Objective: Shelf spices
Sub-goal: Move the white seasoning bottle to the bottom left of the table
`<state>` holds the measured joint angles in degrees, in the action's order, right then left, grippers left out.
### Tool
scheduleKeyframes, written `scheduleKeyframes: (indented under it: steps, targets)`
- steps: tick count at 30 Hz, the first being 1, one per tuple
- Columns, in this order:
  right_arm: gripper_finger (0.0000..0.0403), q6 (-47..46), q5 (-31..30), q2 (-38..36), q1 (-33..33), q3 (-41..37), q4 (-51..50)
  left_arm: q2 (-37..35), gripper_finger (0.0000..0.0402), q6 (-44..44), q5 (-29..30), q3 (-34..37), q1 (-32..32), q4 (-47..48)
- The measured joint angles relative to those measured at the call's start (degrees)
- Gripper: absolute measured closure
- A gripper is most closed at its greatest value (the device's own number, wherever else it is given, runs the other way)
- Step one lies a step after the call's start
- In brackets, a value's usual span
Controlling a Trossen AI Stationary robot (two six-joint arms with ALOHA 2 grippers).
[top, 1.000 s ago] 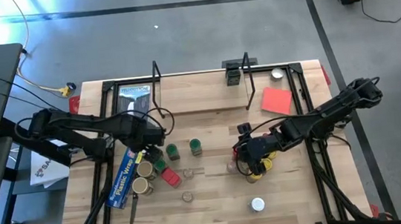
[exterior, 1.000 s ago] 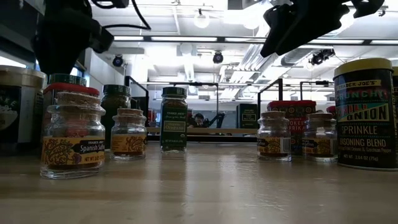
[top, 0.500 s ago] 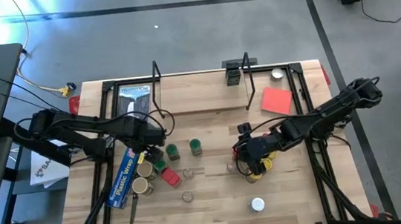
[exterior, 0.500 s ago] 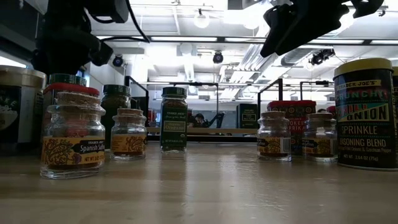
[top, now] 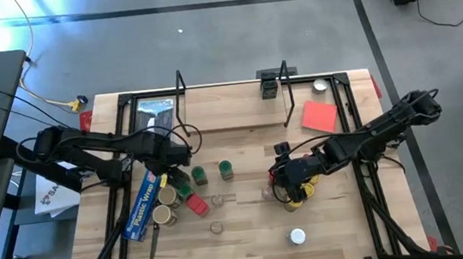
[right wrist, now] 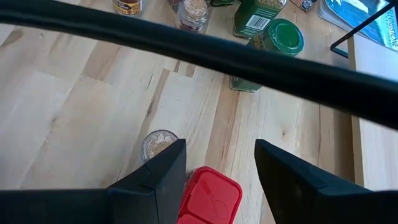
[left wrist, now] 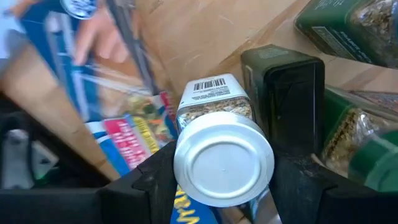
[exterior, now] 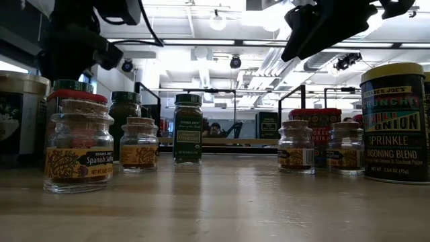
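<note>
My left gripper [top: 169, 164] hangs over the left cluster of spices [top: 188, 190] and is shut on a small glass jar with a white lid [left wrist: 224, 163]. A dark tin [left wrist: 283, 81] and green-lidded jars [left wrist: 367, 158] stand close behind the jar. My right gripper [top: 285, 182] is open near the table's middle. Its fingers [right wrist: 163, 177] stand on either side of a red tin [right wrist: 210, 198]; whether they touch it I cannot tell. The light-wood shelf [top: 229, 104] lies along the far edge, with black wire uprights. My left gripper pinches the white-lidded jar between its two fingers [left wrist: 297, 180], at the lid end [left wrist: 186, 168]. The fingers come from above, pointing down, so the lid faces the wrist camera. The jar is upright beside the blue box; whether its base rests on anything cannot be seen.
The long blue plastic-wrap box [top: 143, 206] lies slantwise at the left under the cluster. A flat red sheet [top: 320, 116] lies at the far right. A white-lidded jar [top: 297, 236] stands alone near the front edge, and a yellow-lidded tin [exterior: 393, 124] stands beside my right gripper.
My left arm has shifted slightly above the left cluster of jars, as the low view shows. The right arm and the jars on the table have kept still.
</note>
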<state>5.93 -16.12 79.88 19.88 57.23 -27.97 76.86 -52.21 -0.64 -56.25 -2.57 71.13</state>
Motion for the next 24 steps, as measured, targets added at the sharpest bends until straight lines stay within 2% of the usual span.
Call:
scheduleKeyframes:
  steps: [7, 11, 17, 21, 24]
  targets:
    - [0.0217, 0.0, 0.0, 0.0, 0.0, 0.0, 0.0, 0.0, 0.0202, 1.3, 5.0, -13.3, 1.3, 13.8]
    - [0.0217, -1.1, 0.0, 0.0, 0.0, 0.0, 0.0, -0.1, 0.0200, -2.4, 5.0, -23.6, -1.4, 17.6]
    - [0.0217, -1.1, 0.0, 0.0, 0.0, 0.0, 0.0, 0.2, 0.0201, -10.7, 2.1, -34.3, -10.9, 17.1]
    - [0.0217, -0.4, -1.2, 0.0, 0.0, 0.0, 0.6, 2.1, 0.0201, -18.1, 1.9, -35.7, -19.3, 14.3]
    - [0.0217, 0.5, -1.5, 0.0, 0.0, 0.0, 1.9, 5.4, 0.0200, -22.7, -0.8, -35.7, -25.3, 10.8]
